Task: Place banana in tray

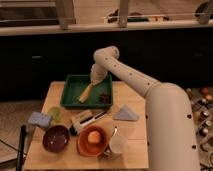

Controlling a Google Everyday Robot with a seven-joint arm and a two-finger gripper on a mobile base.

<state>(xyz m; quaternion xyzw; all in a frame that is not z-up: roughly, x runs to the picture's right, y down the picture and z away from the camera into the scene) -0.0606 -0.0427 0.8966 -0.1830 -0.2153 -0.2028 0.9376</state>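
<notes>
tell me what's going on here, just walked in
A robot arm is reaching across a wooden table, with its gripper over the dark green rectangular plastic tray. The pale yellow, slightly curved banana is inside the tray, its upper end at the gripper. Nearer the camera sit a round orange bowl holding an orange fruit and a dark maroon bowl.

Banana [86,93]: pale yellow, tapering, lying diagonally inside the tray [73,83], upper end toward the tool [94,78], lower end toward the tray's front left. Tray: dark green, rectangular, sloped sides, at the counter's [134,132] rear. Tool directly above the banana's upper end.
</notes>
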